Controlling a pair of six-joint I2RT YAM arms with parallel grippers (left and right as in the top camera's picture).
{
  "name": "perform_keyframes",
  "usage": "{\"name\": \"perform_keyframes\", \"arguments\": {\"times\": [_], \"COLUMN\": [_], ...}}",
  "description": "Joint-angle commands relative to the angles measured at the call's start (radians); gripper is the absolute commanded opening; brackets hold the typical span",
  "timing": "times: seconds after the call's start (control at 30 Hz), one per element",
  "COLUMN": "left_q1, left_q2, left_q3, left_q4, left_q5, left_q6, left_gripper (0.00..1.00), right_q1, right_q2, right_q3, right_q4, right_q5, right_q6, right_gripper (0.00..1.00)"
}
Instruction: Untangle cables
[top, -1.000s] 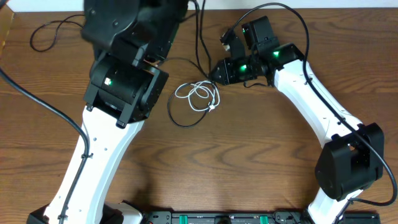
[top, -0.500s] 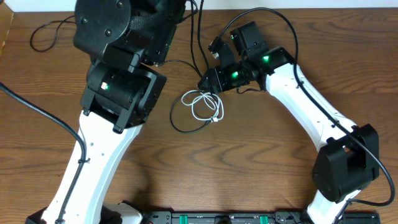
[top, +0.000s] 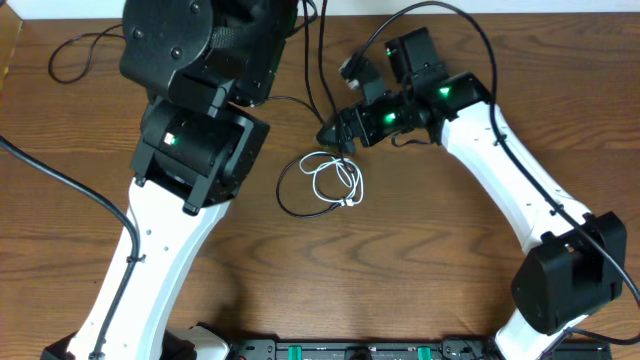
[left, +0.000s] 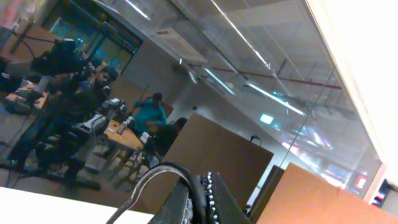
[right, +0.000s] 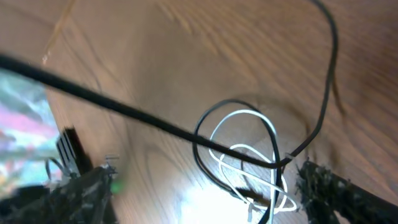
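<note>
From overhead, the table (top: 420, 270) is brown wood with a long, flowing grain, and it lies bare toward the near edge. The white cable (top: 338, 182) sits at the centre in small, loose coils. A thin black cable (top: 285, 195) curves round its left side. Another thin black loop (top: 75, 50) lies at the far left corner. The right gripper (top: 330, 133) hangs just beyond the white coils. The bulky black left arm (top: 190, 150) has its claw out of the picture, past the top edge.

The left wrist view faces a room, and only a ridged black part of the left gripper (left: 196, 199) shows, so I cannot tell its state.

In the right wrist view, the right gripper (right: 199, 186) has its fingers (right: 81, 186) spread wide apart. The white cable (right: 242, 114) and a crossing black cable (right: 124, 111) lie between them.
</note>
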Motion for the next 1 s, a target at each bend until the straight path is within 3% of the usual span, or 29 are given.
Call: {"name": "perform_keyframes", "arguments": {"times": [0.0, 0.1, 0.23, 0.43, 0.6, 0.97], "left_q1": [0.000, 0.000, 0.003, -0.001, -0.002, -0.011], "left_q2": [-0.022, -0.022, -0.021, -0.021, -0.021, -0.022], "left_q3": [0.019, 0.019, 0.019, 0.019, 0.019, 0.019], "left_q4": [-0.019, -0.090, -0.154, -0.151, -0.145, -0.118], "left_q5": [-0.078, -0.210, -0.276, -0.273, -0.272, 0.048], "left_q6": [0.103, 0.146, 0.197, 0.180, 0.139, -0.135], "left_gripper": [0.07, 0.07, 0.07, 0.07, 0.07, 0.08], "right_q1": [-0.002, -0.045, -0.121, -0.162, -0.145, 0.002], "right_q2": [-0.038, -0.068, -0.125, -0.181, -0.179, -0.154], "right_q3": [-0.003, -0.003, -0.003, -0.003, -0.003, -0.003], "right_q4": [-0.008, -0.014, -0.049, -0.159, -0.179, -0.030], "right_q5": [0.026, 0.026, 0.026, -0.140, -0.179, -0.103], "right_q6": [-0.066, -0.051, -0.069, -0.295, -0.322, -0.347], "right_gripper": [0.99, 0.99, 0.99, 0.99, 0.99, 0.99]}}
